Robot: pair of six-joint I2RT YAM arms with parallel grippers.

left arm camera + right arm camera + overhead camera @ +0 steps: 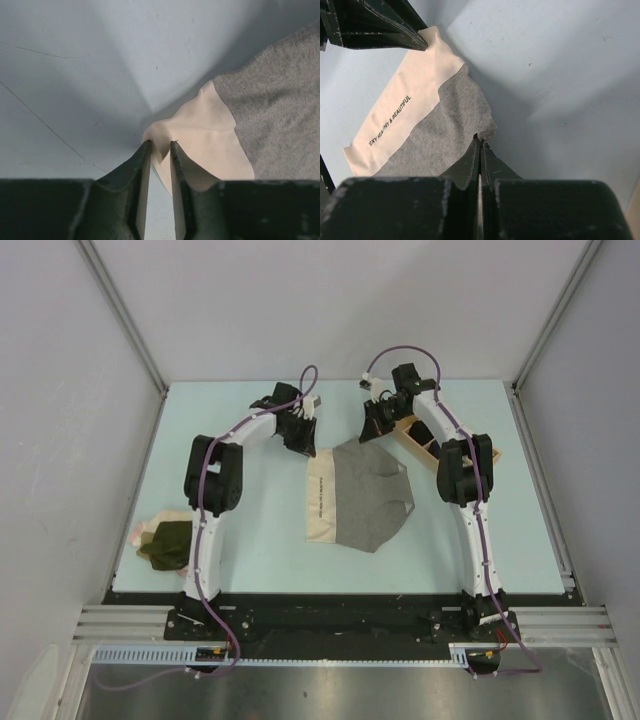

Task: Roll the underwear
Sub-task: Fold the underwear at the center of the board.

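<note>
The pale blue table (250, 540) fills the middle of the top view. Lying flat at its centre is the grey underwear (365, 505), its beige waistband (320, 505) along the left side of the cloth. Both arms reach to the garment's upper edge. At the upper right, just beside the right arm, sits the wooden tray (418, 445). Down at the lower left, well apart from all this, is a bunched heap of olive and pink garments (165, 545).

Where's the danger? Two thin pinches on two corners. If the arms don't move together, the looser corner could slip free and the garment would drop crooked, so any roll would start skewed. Pull the corners apart too hard and the fabric stretches tight rather than folding over. The tray is close to the right arm too, and a wide swing there could nudge it.

Now the small stuff. In the left wrist view the left gripper (160, 150) has its jaws drawn in to a narrow slot. The upper corner of the waistband is caught between the tips and puckers up off the table. That looks like a pinch, though how firm it is I can't tell.

The right gripper (480, 142) is fully closed. The grey edge of the underwear is nipped right at the tips, and a small fold of cloth lifts where they meet. The left gripper's fingers show in the upper left of that same view, on the waistband corner.
</note>
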